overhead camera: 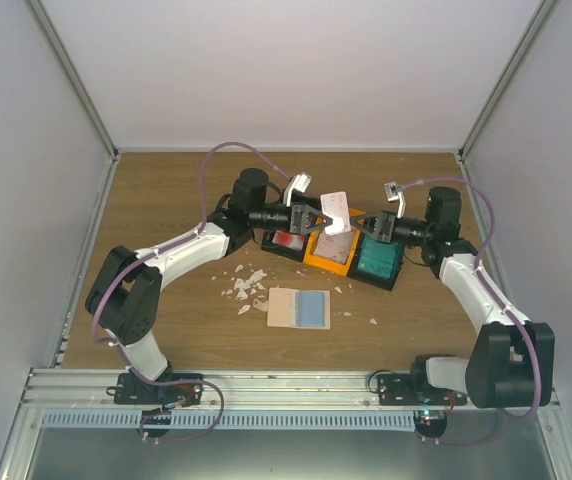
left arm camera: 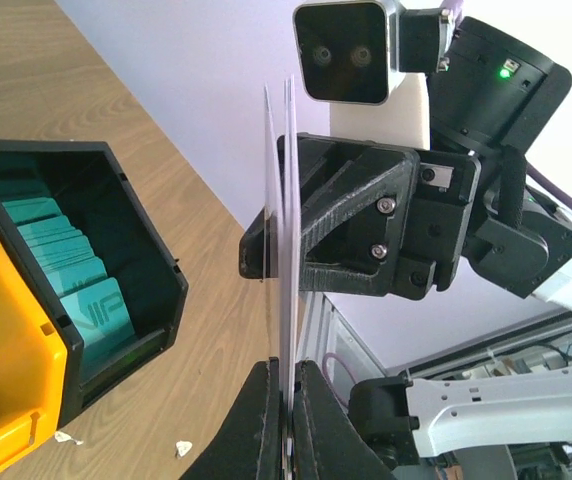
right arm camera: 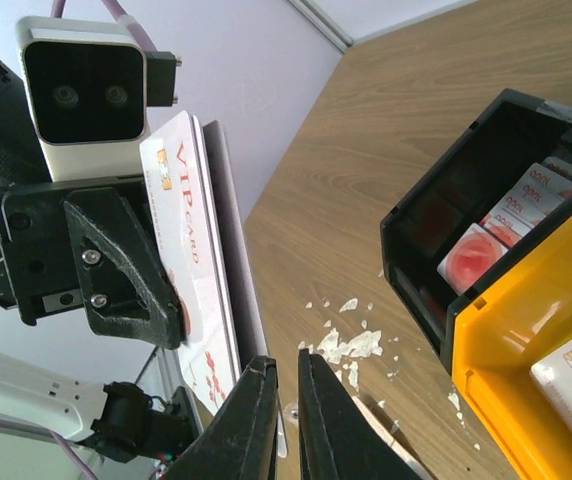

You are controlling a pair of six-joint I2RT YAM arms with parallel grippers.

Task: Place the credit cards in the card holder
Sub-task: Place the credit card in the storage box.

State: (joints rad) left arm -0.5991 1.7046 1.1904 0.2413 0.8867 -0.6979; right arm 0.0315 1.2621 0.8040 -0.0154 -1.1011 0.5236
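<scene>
My left gripper (overhead camera: pixel 318 219) is shut on thin white cards (overhead camera: pixel 337 212) and holds them upright above the bins. In the left wrist view the cards (left arm camera: pixel 288 200) show edge-on, pinched between my fingers (left arm camera: pixel 261 420). In the right wrist view the front card (right arm camera: pixel 188 250) is white with red print, and a pale one lies close behind it. My right gripper (overhead camera: pixel 364 225) faces the left one. Its fingers (right arm camera: pixel 256 420) stand a narrow gap apart beside the cards' lower edge, with a thin card edge showing between them. The beige card holder (overhead camera: pixel 284 308) lies open on the table with a light blue card (overhead camera: pixel 314 309) on its right half.
Three bins stand side by side under the grippers: a black one with red-marked cards (overhead camera: pixel 286 242), an orange one (overhead camera: pixel 331 252), and a black one with teal cards (overhead camera: pixel 378 262). White scraps (overhead camera: pixel 246 288) litter the wood left of the holder.
</scene>
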